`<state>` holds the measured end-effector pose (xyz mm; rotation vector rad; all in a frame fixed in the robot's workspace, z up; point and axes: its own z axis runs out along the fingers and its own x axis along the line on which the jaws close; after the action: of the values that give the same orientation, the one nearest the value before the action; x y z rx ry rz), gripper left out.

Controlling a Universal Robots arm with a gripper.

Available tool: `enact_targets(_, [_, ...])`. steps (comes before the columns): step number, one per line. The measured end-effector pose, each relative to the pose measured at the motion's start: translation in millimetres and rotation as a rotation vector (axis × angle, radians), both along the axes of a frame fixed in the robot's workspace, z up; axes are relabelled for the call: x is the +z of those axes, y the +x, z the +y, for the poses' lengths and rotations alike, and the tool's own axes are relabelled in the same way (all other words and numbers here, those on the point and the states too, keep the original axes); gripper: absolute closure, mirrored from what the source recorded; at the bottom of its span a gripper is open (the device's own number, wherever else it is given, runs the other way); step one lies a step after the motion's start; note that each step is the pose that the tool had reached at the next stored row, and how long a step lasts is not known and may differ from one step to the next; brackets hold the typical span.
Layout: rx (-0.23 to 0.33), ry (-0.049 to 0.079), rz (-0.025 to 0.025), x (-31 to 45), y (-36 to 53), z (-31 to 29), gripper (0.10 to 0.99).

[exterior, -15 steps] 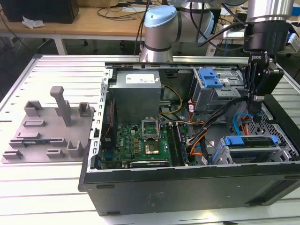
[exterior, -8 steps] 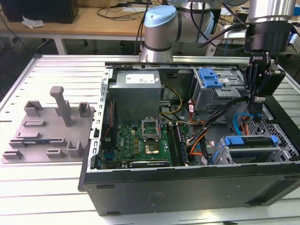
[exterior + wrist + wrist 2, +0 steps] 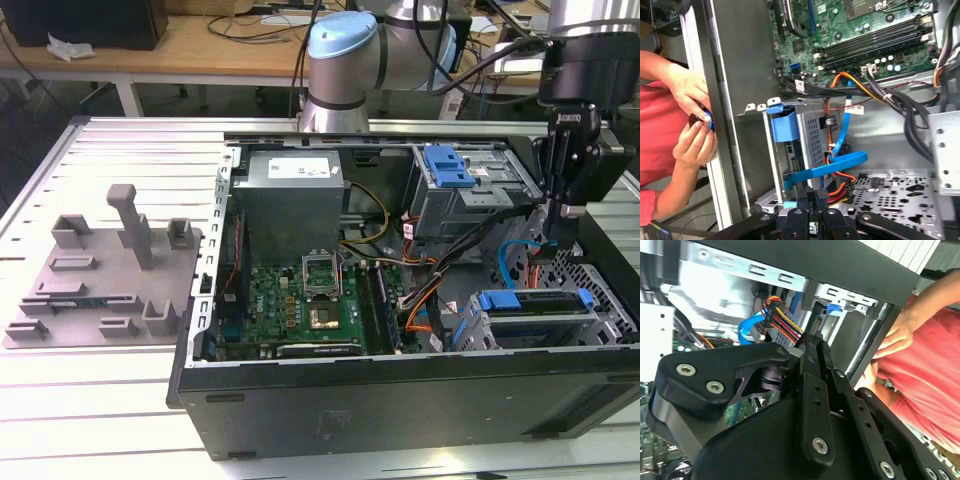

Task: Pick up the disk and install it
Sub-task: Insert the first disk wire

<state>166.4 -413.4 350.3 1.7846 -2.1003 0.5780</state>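
The disk (image 3: 530, 303), a grey drive in a blue plastic frame, lies in the lower drive cage at the exterior view's right end of the open computer case (image 3: 400, 400). In the first wrist view its blue frame end (image 3: 785, 125) shows beside the cage's perforated wall. My gripper (image 3: 566, 212) hangs above the case's right rear corner, a little behind and above the disk and apart from it. Its fingers (image 3: 815, 347) are nearly closed, most likely with something thin between them. In the first wrist view the gripper (image 3: 812, 194) is over blue and coloured cables.
A grey tray with upright posts (image 3: 100, 270) lies on the table at the exterior view's left. A blue latch piece (image 3: 447, 165) sits on the upper drive bay. The motherboard (image 3: 300, 300) and cables fill the case. A person's hands (image 3: 692, 125) hold a small dark object just outside the case wall.
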Motion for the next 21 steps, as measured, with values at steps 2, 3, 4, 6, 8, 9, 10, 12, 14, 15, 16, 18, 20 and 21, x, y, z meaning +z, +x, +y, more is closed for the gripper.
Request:
enact_targets(2, [0.0,0.003,0.0,0.0,0.2,-4.7,0.922])
enact_targets(3, [0.0,0.006,0.0,0.2,0.2,-9.0,0.922])
enact_targets(4, [0.0,0.008,-0.0001,0.2,0.3,-11.6,0.922])
enact_targets(6, [0.0,0.017,0.0,0.1,0.3,-17.9,0.922])
enact_targets(8, [0.0,0.036,-0.0001,0.1,0.3,-23.6,0.922])
enact_targets(9, [0.0,0.053,-0.0001,0.1,0.1,-26.5,0.922])
enact_targets(10, [0.001,0.066,0.0,0.1,-0.3,-28.8,0.922])
enact_targets(12, [0.002,0.1,0.0001,0.1,-2.6,-33.5,0.922])
enact_targets(14, [0.003,0.117,0.0001,0.1,-4.3,-36.3,0.922])
enact_targets(15, [0.004,0.128,0.0001,0.2,-5.2,-38.0,0.922])
enact_targets(16, [0.004,0.137,0.0001,0.1,-6.0,-39.5,0.922])
enact_targets(18, [0.006,0.159,0.0001,0.2,-7.7,-43.5,0.922])
enact_targets(20, [0.007,0.184,0.0002,0.1,-9.3,-48.2,0.922])
enact_targets(21, [0.008,0.192,0.0002,0.1,-9.8,-49.8,0.922])
